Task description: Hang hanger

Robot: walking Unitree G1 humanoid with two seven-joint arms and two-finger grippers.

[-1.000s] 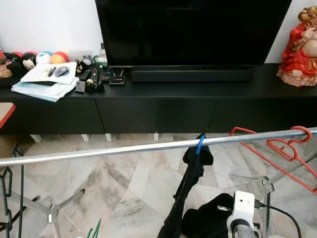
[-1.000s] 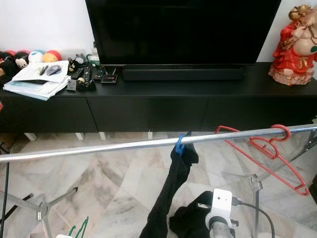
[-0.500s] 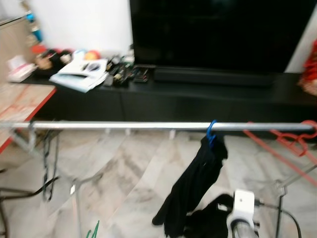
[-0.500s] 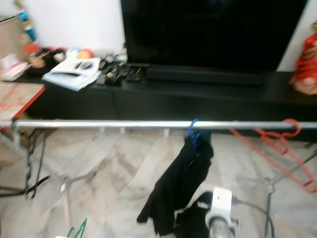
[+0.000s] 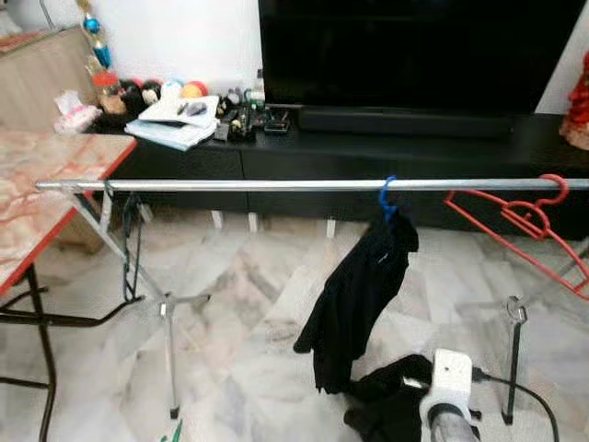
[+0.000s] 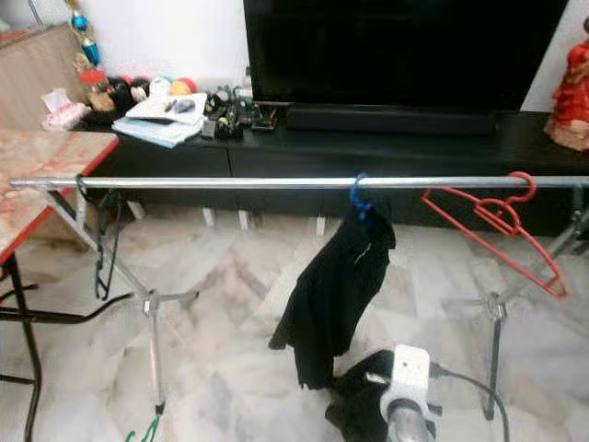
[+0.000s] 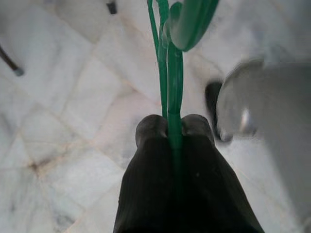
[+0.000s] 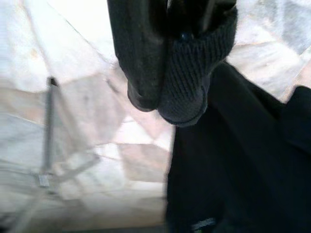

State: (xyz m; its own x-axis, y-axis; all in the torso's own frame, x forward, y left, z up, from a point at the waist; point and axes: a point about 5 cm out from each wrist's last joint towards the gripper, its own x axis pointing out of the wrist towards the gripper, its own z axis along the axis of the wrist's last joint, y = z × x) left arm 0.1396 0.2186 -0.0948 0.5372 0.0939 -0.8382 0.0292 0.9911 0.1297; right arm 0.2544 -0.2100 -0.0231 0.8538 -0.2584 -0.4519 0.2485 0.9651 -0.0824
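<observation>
A long silver metal rail (image 5: 276, 185) on tripod stands is being faced across the marble floor. A black garment (image 5: 354, 304) on a blue hook and a red plastic hanger (image 6: 497, 221) are already hanging from it. The thin green plastic hanger (image 7: 170, 63) is being pinched by the closed left tool (image 7: 174, 128), low and short of the rail, so hanging is judged undone. A dark knitted cloth (image 8: 192, 73) is being gripped by the right tool (image 8: 165, 97).

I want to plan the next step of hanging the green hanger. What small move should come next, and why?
Probably raise the left hand toward the bare left stretch of the rail. Its fingers are shut on the green hanger, which is held low near the floor, well below the rail.
</observation>
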